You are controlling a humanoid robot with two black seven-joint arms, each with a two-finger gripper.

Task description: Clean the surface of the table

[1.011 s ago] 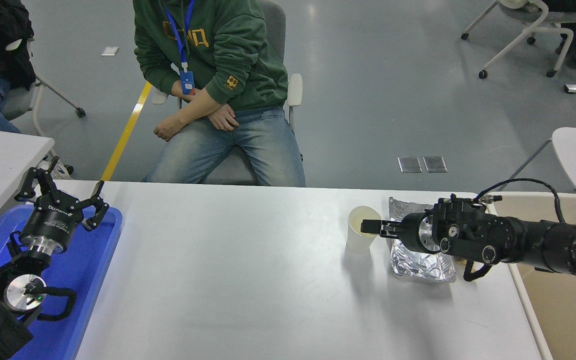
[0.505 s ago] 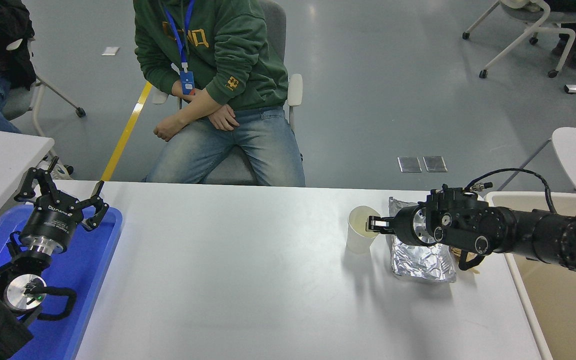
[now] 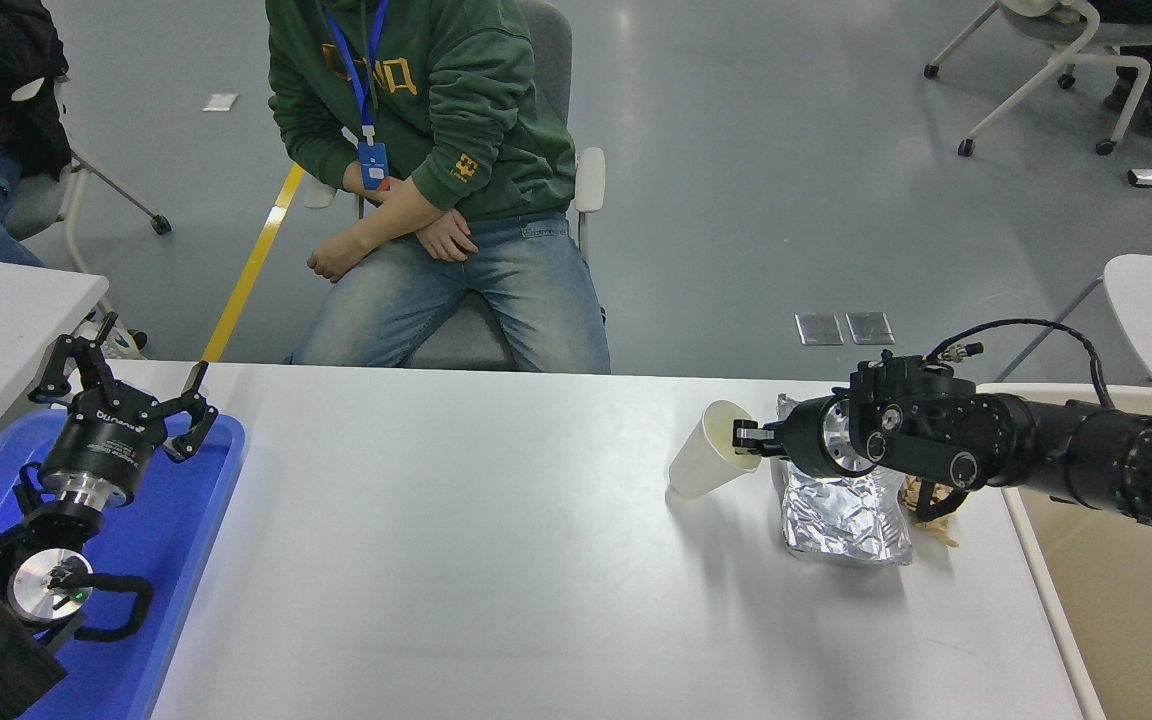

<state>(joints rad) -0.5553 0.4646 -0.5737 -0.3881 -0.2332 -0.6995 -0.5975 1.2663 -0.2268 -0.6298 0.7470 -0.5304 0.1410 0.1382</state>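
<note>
The wide, smooth white table surface fills the lower part of the head view, and the clearing of it looks barely begun. Near its far right corner the right gripper pinches the rim of a cream paper cup, one finger inside the mouth and the other against the outer wall; the cup is tilted, mouth toward the gripper, and its base seems to be off the table, though that is hard to tell. Just beside the cup, nearer the right edge, lies a crumpled silver foil bag, untouched as far as I can judge, with some pale scraps at its right side, half hidden under the black arm and too small to name. A beige bin stands against the right edge, cut off by the frame; I judge it the place for the rubbish, so cup, bag and scraps all remain to go. The left gripper rests parked over a blue plastic tray at the left edge, fingers spread and holding nothing. A seated person waits beyond the far edge.
</note>
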